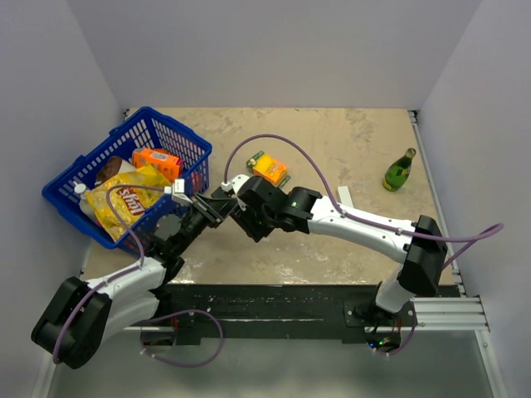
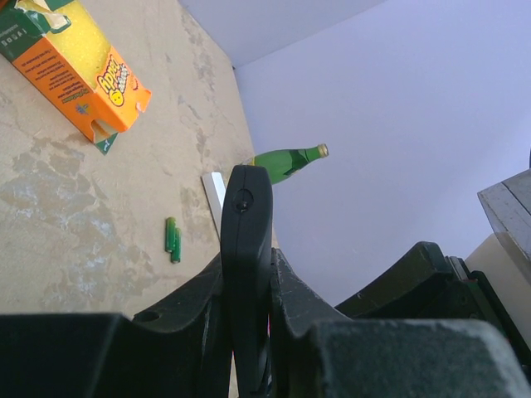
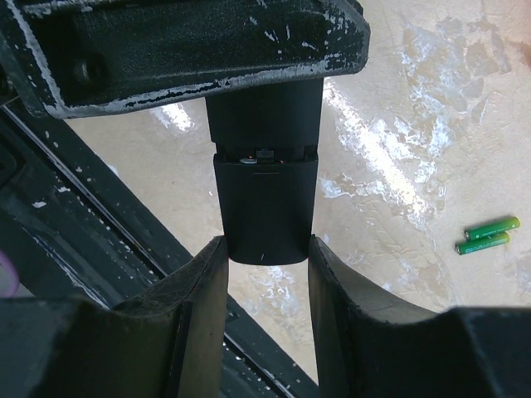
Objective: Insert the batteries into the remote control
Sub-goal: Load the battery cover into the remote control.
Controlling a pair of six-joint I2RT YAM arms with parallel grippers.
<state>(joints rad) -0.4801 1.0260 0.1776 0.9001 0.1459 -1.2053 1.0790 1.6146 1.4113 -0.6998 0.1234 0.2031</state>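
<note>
The remote control (image 2: 247,224), a slim black bar, is held in mid-air, edge-on in the left wrist view, with my left gripper (image 2: 247,278) shut on it. My right gripper (image 3: 267,249) meets it from the other side. Its two fingers press on both sides of the remote control's (image 3: 265,199) end section, below a seam where a thin gap shows. In the top view both grippers meet at the remote (image 1: 222,204). The batteries (image 3: 488,235), two thin green cylinders, lie side by side on the table (image 2: 172,239), apart from both grippers.
A white bar (image 1: 344,197) and a green glass bottle (image 1: 399,170) are at the right. An orange box (image 1: 270,169) lies behind the grippers. A blue basket (image 1: 178,124) at the left holds a chips bag (image 1: 133,203) and other packs.
</note>
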